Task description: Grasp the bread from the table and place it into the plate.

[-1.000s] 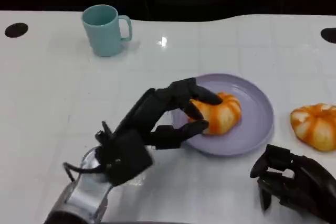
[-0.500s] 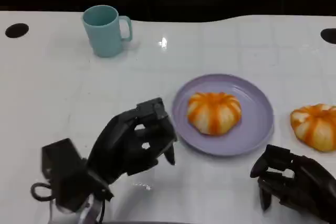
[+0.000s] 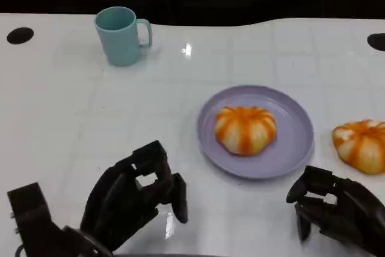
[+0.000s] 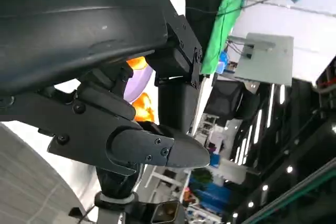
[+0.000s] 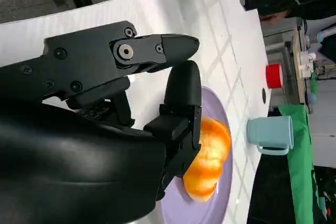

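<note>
One orange-striped bread roll (image 3: 245, 129) lies in the middle of the lilac plate (image 3: 298, 148); the right wrist view shows this roll (image 5: 210, 163) on the plate (image 5: 212, 211) beyond the fingers. A second roll (image 3: 361, 144) sits on the table right of the plate. My left hand (image 3: 135, 200) hovers well above the table at the front left, well apart from the plate, fingers loosely bent and holding nothing. My right hand (image 3: 334, 209) rests at the front right, below the second roll, holding nothing. The left wrist view has my left hand (image 4: 131, 129) in front of a sliver of plate (image 4: 137, 85).
A teal mug (image 3: 120, 34) stands at the back left, also seen as the mug (image 5: 270, 134) in the right wrist view. Dark round holes (image 3: 19, 35) mark the white table's far corners. Bare tabletop lies between my left hand and the plate.
My left hand let go of the roll on the plate and has drawn back toward the front left. The roll stays on the plate. The right hand has not moved.
</note>
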